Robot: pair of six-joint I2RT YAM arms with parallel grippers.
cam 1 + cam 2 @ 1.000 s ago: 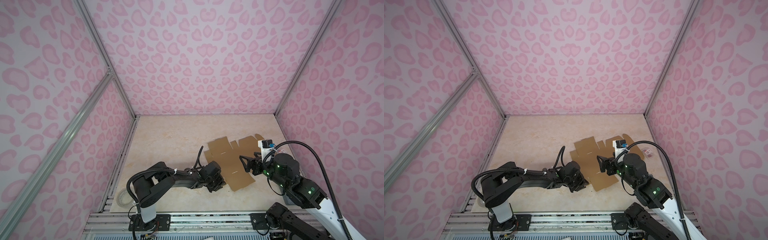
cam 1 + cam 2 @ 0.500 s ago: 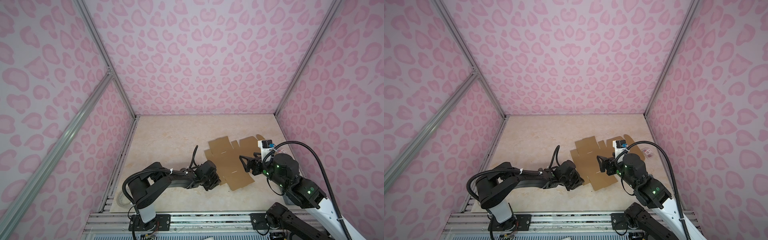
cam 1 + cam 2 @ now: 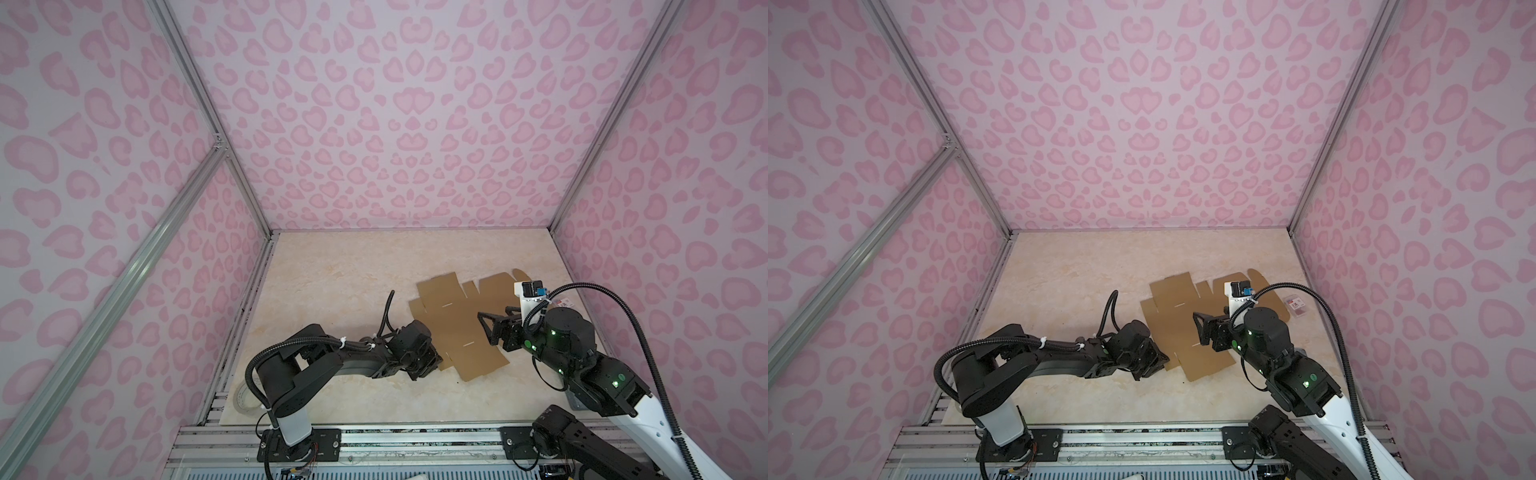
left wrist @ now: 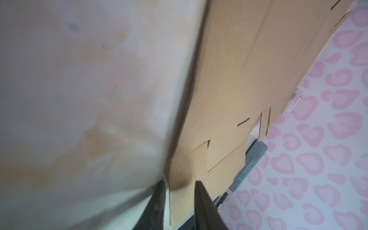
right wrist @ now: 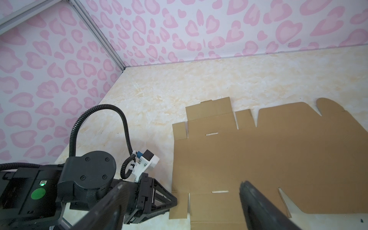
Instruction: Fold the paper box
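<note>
The paper box (image 3: 457, 328) (image 3: 1177, 332) is a flat brown die-cut cardboard sheet with flaps and slits, lying on the table right of centre. My left gripper (image 3: 436, 358) (image 3: 1163, 357) is low at its front-left corner flap. In the left wrist view its fingers (image 4: 179, 184) straddle the edge of the paper box (image 4: 249, 69), a narrow gap apart, one at table level. My right gripper (image 3: 488, 330) (image 3: 1202, 331) hovers wide open over the sheet's middle. Its wrist view shows the paper box (image 5: 258, 155) between the spread fingers (image 5: 182, 184) and the left gripper (image 5: 173, 201) touching the small flap.
A small clear packet with a red-white label (image 3: 1296, 306) lies by the right wall, behind the right arm. A roll of clear tape (image 3: 245, 401) sits at the front left corner. Pink patterned walls close in three sides; the aluminium rail (image 3: 374, 436) runs along the front.
My left gripper has drawn back a little to the left along the sheet's front-left corner. The sheet has turned slightly; the right arm has stayed put.
</note>
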